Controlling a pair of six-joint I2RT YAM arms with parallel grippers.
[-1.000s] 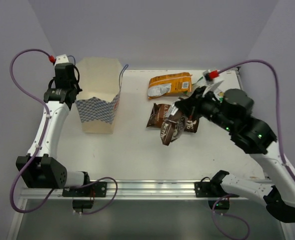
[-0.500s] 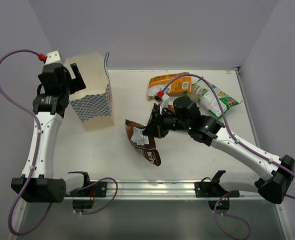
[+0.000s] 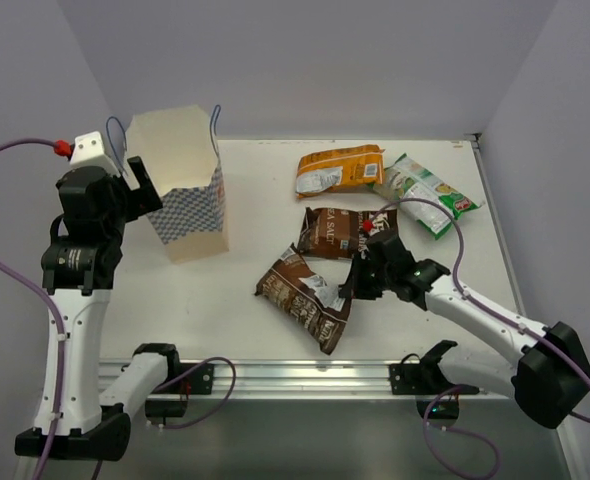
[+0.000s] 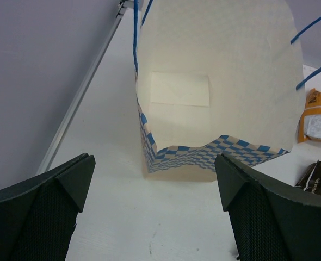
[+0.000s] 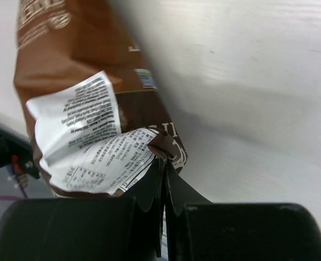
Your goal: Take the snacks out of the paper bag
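Note:
The paper bag (image 3: 185,195) stands upright at the back left, mouth open; the left wrist view looks into its cream inside (image 4: 215,81), where no packet shows. My left gripper (image 3: 143,188) is open just left of the bag, its fingers (image 4: 41,217) spread wide and holding nothing. The snacks are out on the table: an orange packet (image 3: 340,168), a green-and-white packet (image 3: 425,193), a dark brown packet (image 3: 335,232), and a second dark brown packet (image 3: 303,295) low at the centre front. My right gripper (image 3: 355,288) is shut on that second packet's corner (image 5: 168,149).
The aluminium rail (image 3: 305,378) with both arm bases runs along the near edge. Grey walls close in the table at the back and sides. The right arm's cable (image 3: 445,215) loops over the table near the green-and-white packet.
My left gripper opened, let go of the bag and drew back to its left. The right arm swung in with the brown packet and lowered it at centre front.

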